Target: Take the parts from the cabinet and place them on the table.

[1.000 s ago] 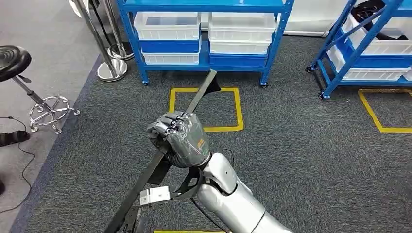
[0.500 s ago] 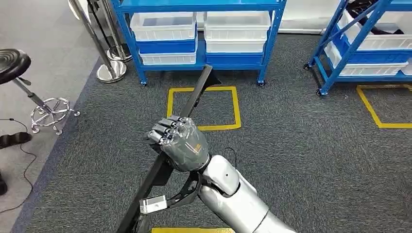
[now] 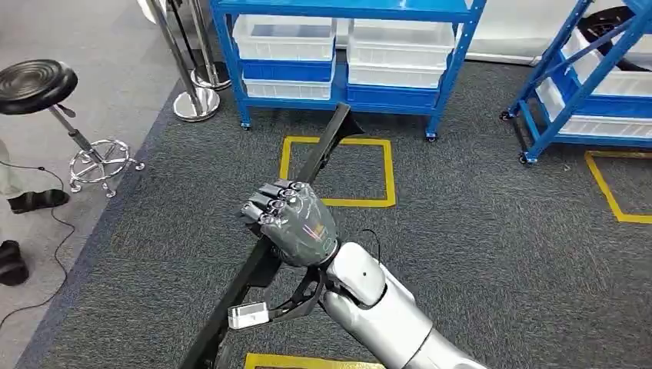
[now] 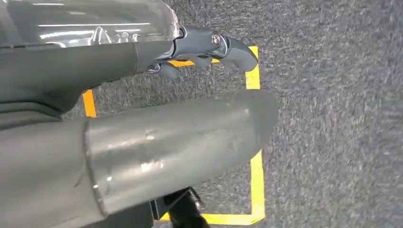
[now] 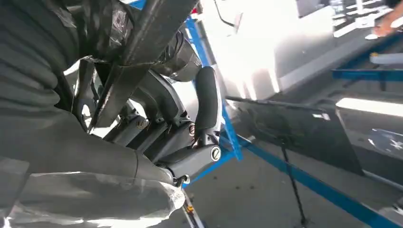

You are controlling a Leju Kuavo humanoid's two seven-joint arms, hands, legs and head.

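The bar [image 3: 307, 173] is running off the head view's bottom edge, and the right hand [image 3: 288, 223] is covering its middle. The shelving [image 3: 346, 46] is being cropped at the top (bin contents too small to tell). The left hand [image 4: 142, 142] is looming blurred, its fingers' lie unclear.

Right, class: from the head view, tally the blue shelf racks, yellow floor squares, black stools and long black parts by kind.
blue shelf racks: 2
yellow floor squares: 3, two of them cut off
black stool: 1
long black part: 1
Total: 7
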